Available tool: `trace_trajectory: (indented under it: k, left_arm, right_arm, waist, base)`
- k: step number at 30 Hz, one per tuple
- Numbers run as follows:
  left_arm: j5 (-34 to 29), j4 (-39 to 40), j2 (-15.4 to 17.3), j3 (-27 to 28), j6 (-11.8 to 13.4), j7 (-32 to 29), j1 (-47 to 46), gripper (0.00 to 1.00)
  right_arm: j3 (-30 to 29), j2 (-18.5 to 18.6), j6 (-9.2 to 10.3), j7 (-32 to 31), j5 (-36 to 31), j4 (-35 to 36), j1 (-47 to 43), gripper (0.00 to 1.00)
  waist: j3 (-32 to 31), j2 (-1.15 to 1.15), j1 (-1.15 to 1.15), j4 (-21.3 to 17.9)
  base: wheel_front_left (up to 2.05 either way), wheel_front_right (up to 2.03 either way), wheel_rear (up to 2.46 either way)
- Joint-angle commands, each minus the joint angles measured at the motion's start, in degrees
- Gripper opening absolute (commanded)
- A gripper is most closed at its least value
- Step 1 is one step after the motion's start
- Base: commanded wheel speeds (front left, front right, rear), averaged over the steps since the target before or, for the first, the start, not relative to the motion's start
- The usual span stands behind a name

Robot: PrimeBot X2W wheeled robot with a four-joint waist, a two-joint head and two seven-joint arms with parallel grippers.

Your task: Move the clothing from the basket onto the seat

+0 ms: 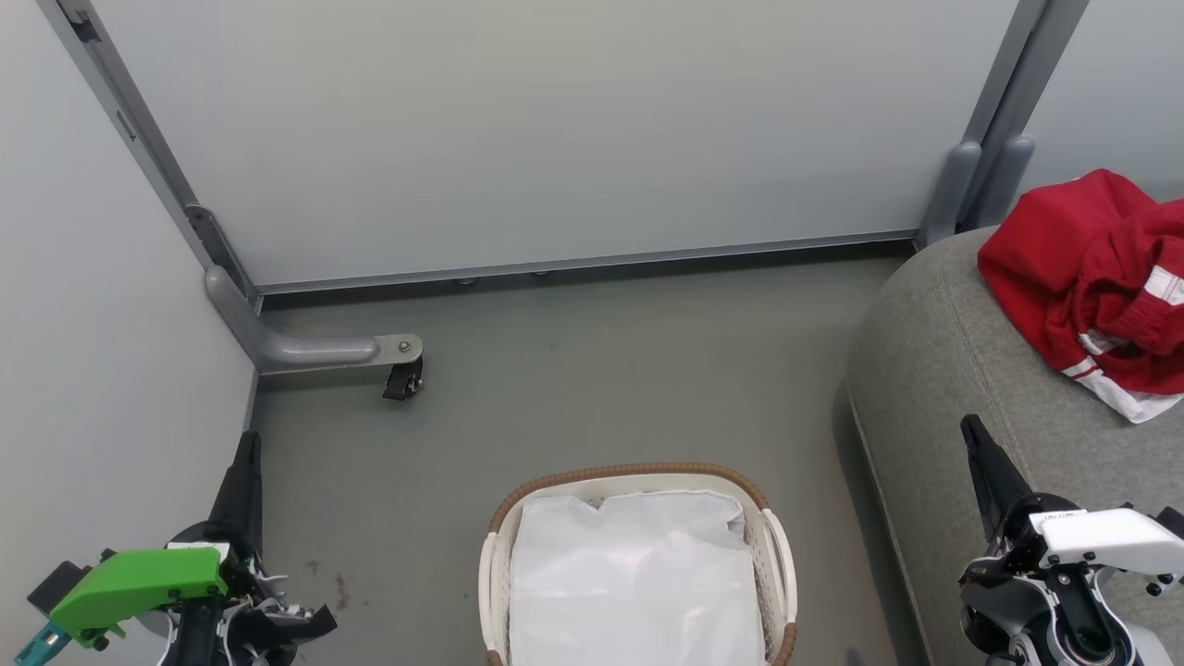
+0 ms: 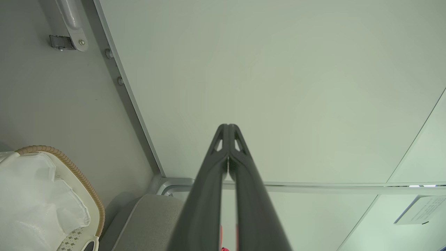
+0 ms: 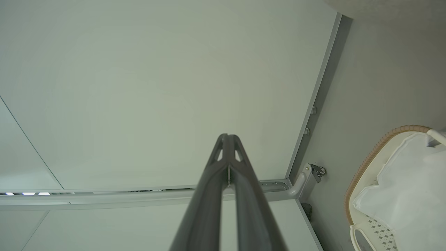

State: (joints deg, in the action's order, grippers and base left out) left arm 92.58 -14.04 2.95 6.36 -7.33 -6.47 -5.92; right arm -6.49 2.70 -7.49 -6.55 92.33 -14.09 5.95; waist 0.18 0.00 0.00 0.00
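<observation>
Twice pressing tips together, left claw (image 1: 247,446) and right claw (image 1: 970,427) aiming wallward; viewing basket (image 1: 629,470) lying lengthwise toward wall (image 1: 555,139), clothing (image 1: 1091,268) heaped on seat (image 1: 934,370).

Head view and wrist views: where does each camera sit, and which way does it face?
Head view: on the head, down at basket, seat with clothing; left tool, right tool show.
Left wrist view: on that wrist, along its shut tool at the wall panel.
Right wrist view: on that wrist, along its shut tool at the wall panel.
Shared: both wrist views show the basket.
</observation>
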Motion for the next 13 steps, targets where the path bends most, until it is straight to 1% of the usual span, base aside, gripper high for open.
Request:
trace_trajectory:
  k: [1,13]
  left_arm:
    - [0.0,0.1,0.2,0.2,-0.3,-0.1,-0.6,0.0]
    - [-0.1,0.1,0.1,0.2,-0.3,-0.1,-0.6,0.0]
  right_arm:
    - [-0.1,0.3,0.0,-0.2,0.2,0.2,0.5,0.0]
    - [-0.1,0.3,0.0,-0.2,0.2,0.2,0.5,0.0]
  waist:
    - [0.0,0.0,0.0,0.0]
    - [0.0,0.0,0.0,0.0]
  base:
    - [0.0,0.0,0.0]
    - [0.0,0.0,0.0]
